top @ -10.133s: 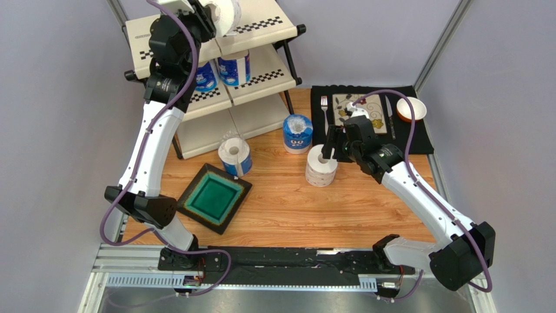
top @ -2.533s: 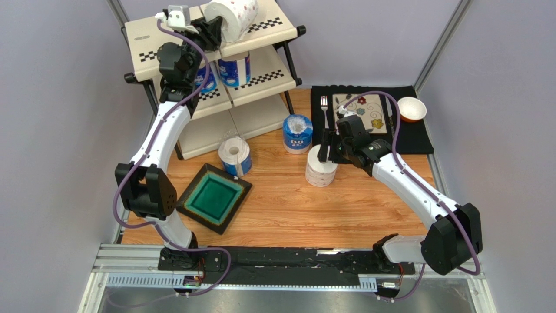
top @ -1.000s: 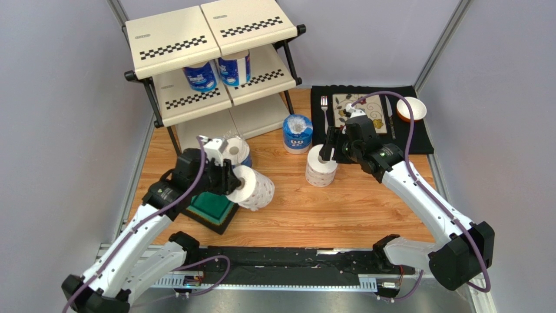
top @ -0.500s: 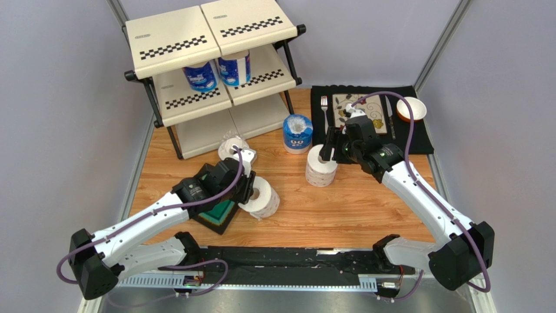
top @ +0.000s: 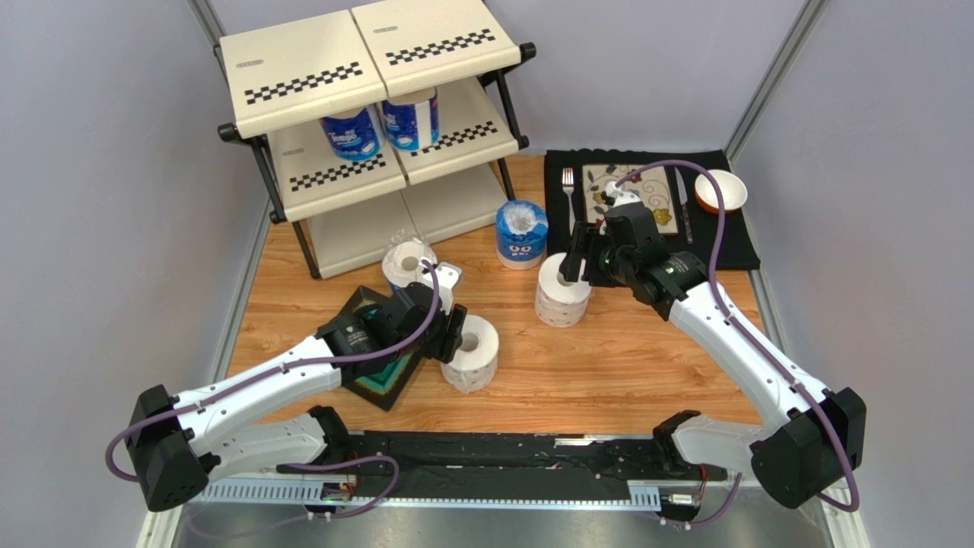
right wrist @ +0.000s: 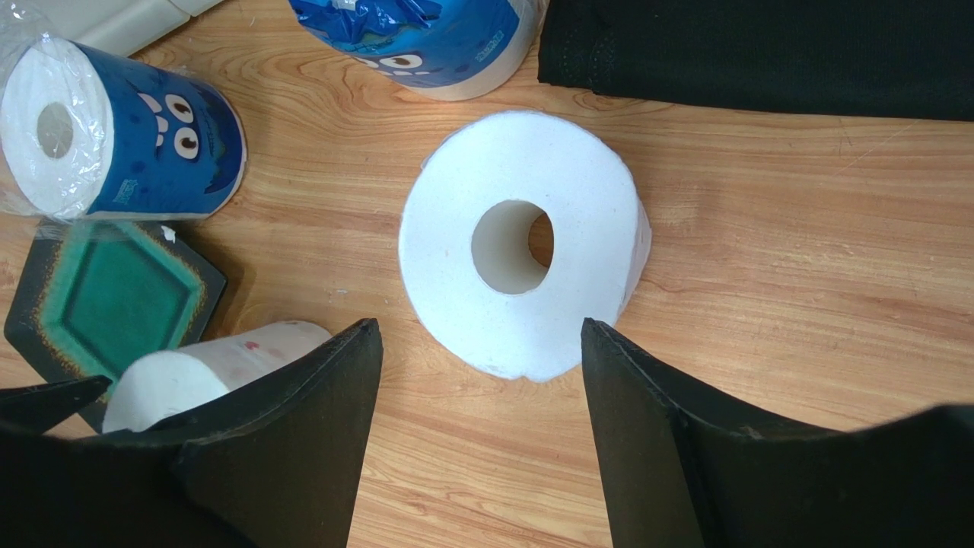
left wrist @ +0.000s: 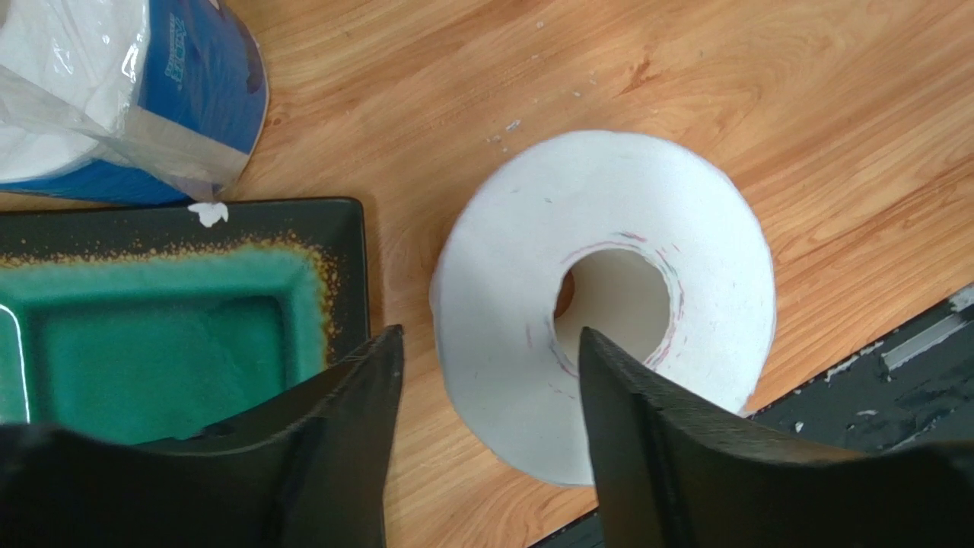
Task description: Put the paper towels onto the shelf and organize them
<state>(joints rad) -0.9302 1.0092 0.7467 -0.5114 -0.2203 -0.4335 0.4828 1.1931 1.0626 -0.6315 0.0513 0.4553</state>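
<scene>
The patterned roll (left wrist: 606, 297) stands on end on the desk (top: 640, 365), core up, well in front of the shelf (top: 343, 69), so it is not yet shelved. The left gripper (left wrist: 492, 354) is spread over it, arm stretched low, having just let it go. The right gripper (right wrist: 480, 343), also spread, hovers over a second roll (right wrist: 520, 240), in front and right of the shelf.
</scene>
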